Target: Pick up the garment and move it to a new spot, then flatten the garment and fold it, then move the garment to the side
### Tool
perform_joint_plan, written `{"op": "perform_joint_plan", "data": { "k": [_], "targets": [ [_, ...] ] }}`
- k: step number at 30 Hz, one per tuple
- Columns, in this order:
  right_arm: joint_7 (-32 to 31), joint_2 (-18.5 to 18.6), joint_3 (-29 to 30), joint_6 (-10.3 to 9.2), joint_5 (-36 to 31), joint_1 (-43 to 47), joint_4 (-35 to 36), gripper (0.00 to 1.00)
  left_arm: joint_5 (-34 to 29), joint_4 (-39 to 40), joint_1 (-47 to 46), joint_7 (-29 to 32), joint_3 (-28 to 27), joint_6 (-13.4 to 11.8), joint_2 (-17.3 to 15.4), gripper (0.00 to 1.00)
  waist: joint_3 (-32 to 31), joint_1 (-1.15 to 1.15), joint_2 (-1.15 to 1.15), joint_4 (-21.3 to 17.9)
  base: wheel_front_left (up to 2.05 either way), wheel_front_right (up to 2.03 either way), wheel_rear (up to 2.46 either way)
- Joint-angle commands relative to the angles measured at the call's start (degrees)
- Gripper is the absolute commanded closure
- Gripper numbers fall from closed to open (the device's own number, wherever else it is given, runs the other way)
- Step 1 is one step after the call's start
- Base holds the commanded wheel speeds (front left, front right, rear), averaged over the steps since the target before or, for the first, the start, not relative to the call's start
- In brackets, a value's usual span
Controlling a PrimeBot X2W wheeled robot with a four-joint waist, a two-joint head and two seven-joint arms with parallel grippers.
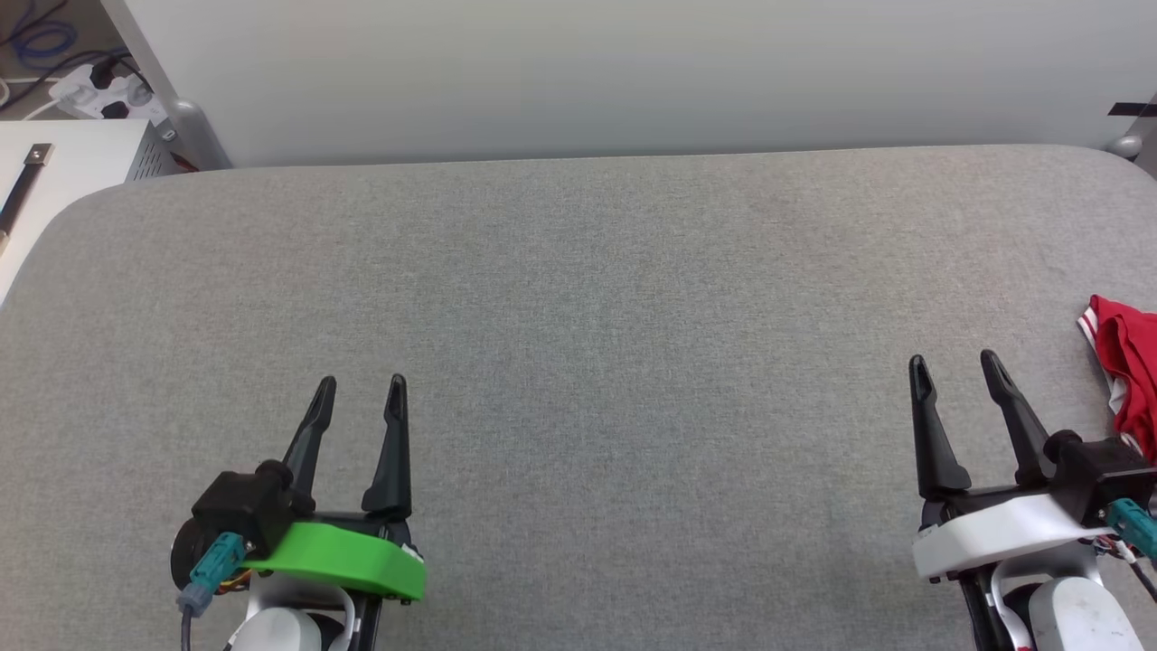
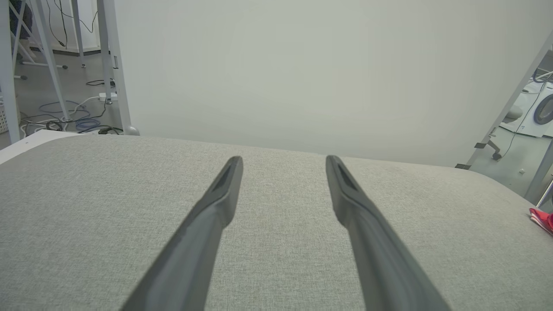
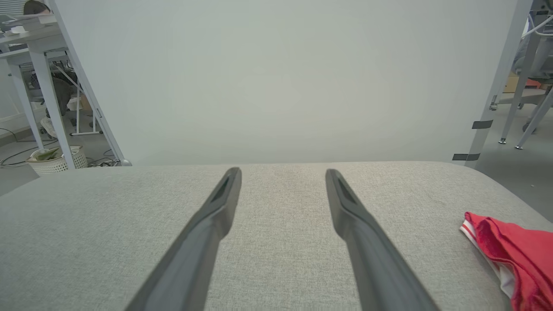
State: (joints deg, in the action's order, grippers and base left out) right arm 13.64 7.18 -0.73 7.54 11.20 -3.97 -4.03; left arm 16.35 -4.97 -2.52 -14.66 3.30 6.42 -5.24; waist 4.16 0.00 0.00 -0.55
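Garment (image 1: 1130, 371), red with a red-and-white striped edge, lies bunched at the right edge of our grey bench (image 1: 578, 298), so crumpled that we can read nothing on it. It sits just right of our right jaws, not touching them. Our left jaws and right jaws both stand apart, empty.

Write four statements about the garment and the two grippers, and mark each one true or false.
1. The garment lies on the grey table to the right of the right gripper. True.
2. The left gripper is shut on the garment. False: it is open and holds nothing, and the garment lies far from it.
3. The right gripper is open and holds nothing. True.
4. The garment lies folded flat at the table's centre. False: it lies bunched near the right edge.
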Motion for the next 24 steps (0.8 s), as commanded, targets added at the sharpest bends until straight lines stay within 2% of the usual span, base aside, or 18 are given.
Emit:
{"op": "perform_joint_plan", "data": {
  "k": [1, 24],
  "targets": [
    [0.5, -0.4, -0.3, -0.05, -0.7, 0.6, -0.5, 0.00, -0.7, -0.2, 0.9, -0.3, -0.2, 0.5, 0.5, 0.00, 0.1, 0.00, 0.00, 0.0, 0.00, 0.00, 0.00],
    [1.3, -0.8, -1.4, -0.05, -0.2, -0.3, -2.2, 0.00, -1.2, -0.2, -0.1, -0.3, -0.2, 1.1, 0.9, 0.00, 0.6, 0.00, 0.00, -0.2, 0.00, 0.00, 0.00]
  ]
}}
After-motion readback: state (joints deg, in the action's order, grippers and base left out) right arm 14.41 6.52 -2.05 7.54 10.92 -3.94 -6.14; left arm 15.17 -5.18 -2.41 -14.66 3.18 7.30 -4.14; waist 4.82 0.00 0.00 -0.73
